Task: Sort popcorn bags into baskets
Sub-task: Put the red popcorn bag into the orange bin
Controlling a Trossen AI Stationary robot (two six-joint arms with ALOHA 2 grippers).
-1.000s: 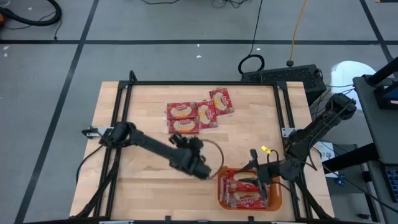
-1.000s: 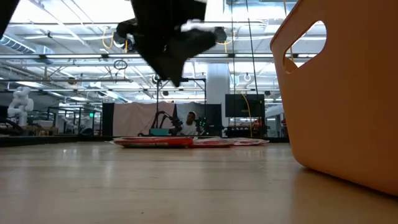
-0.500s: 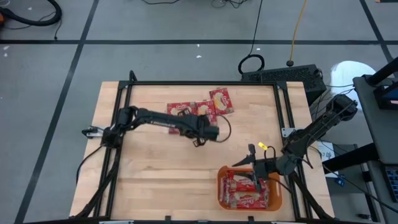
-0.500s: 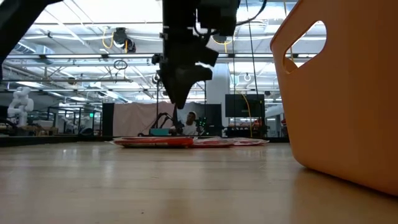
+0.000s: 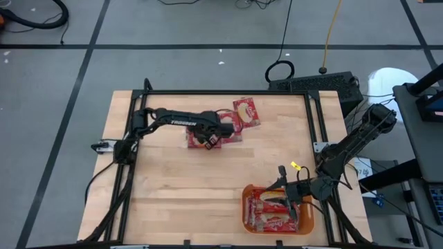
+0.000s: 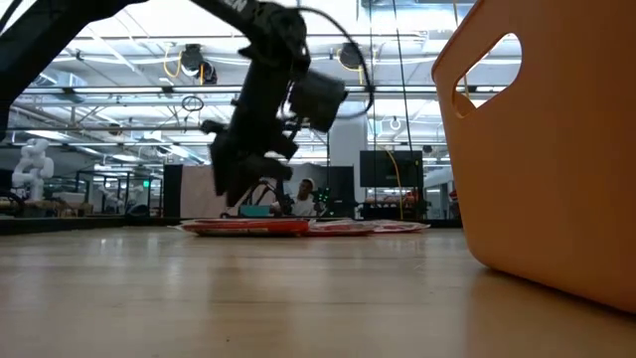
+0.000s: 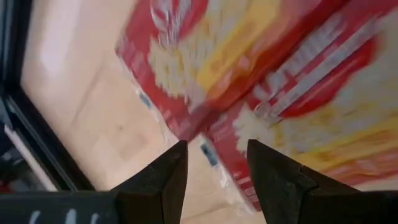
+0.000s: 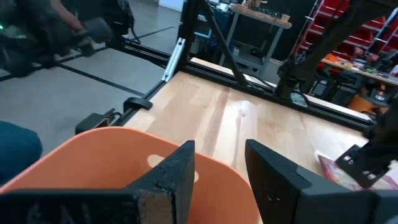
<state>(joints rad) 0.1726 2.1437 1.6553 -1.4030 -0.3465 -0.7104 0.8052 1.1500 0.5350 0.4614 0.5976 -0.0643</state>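
Several red popcorn bags with cream-yellow labels (image 5: 246,112) lie flat in an overlapping cluster at the far middle of the table, and they show in the low view as a thin red stack (image 6: 248,227). My left gripper (image 5: 208,141) (image 6: 231,194) hangs open just above the cluster's near-left bags (image 7: 298,81), pointing down, touching nothing. The orange basket (image 5: 248,207) (image 6: 547,149) stands near the near right corner with bags (image 5: 275,221) lying flat inside. My right gripper (image 5: 285,196) (image 8: 217,168) waits open over the basket's far rim (image 8: 93,146).
Black frame rails (image 5: 135,117) run along the table's left, far and right sides. A small yellow tag (image 5: 294,166) hangs on my right gripper's cable. Bare wood (image 5: 173,194) spans the left and near-left part of the table.
My left gripper has swung from beside the basket toward the far edge, then left, and tipped down over the bag cluster. The bags have stayed where they were.
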